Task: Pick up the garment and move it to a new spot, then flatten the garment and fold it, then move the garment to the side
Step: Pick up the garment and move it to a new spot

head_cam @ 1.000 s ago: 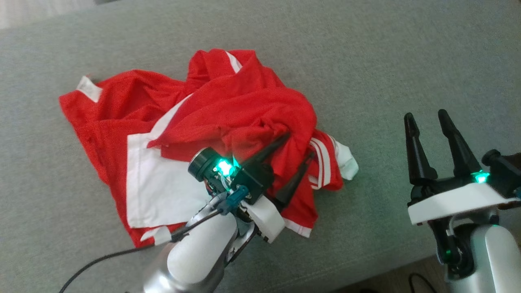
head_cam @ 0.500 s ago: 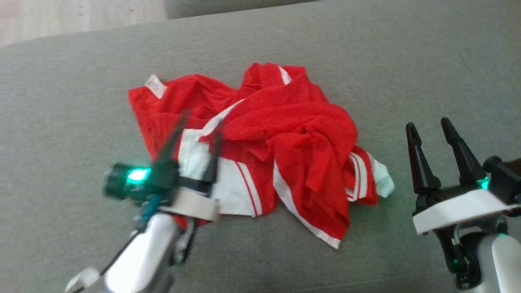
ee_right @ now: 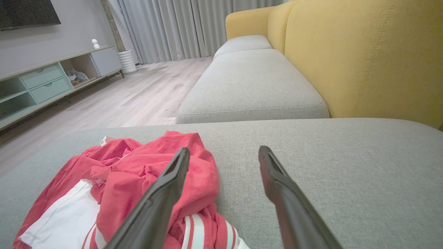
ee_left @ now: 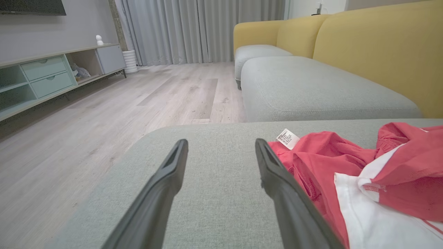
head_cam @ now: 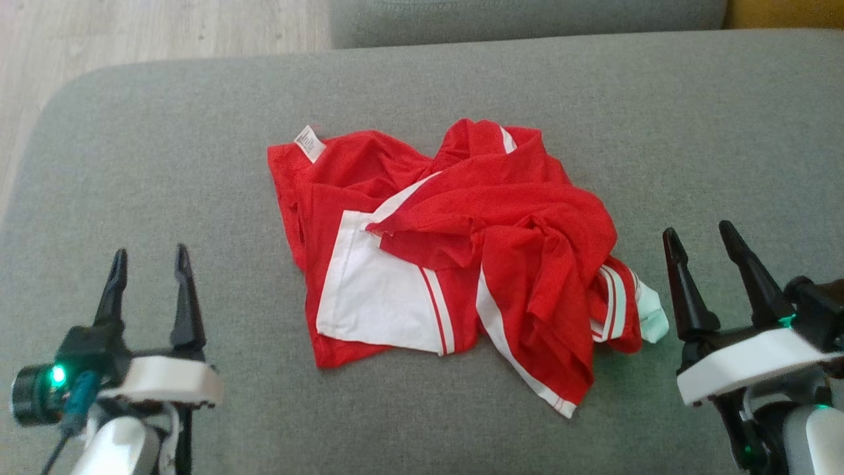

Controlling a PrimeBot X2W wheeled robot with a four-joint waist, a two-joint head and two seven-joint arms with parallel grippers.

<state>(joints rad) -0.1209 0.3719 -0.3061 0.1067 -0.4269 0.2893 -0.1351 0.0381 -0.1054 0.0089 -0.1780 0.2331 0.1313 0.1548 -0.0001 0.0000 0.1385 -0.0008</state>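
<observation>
Red garment (head_cam: 461, 251) crumpled on grey cushion (head_cam: 165, 165).

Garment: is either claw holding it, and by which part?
Nothing is held. Left claw and right claw are open and empty; the garment lies loose on the cushion.

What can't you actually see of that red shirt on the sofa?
Label print: white label, too small to read, left wrist view.
Sleeves and neckline: garment crumpled over itself, head view.
Its near edge: right wrist view, partly covered by a finger of the right gripper, cut off by the bottom edge.
</observation>
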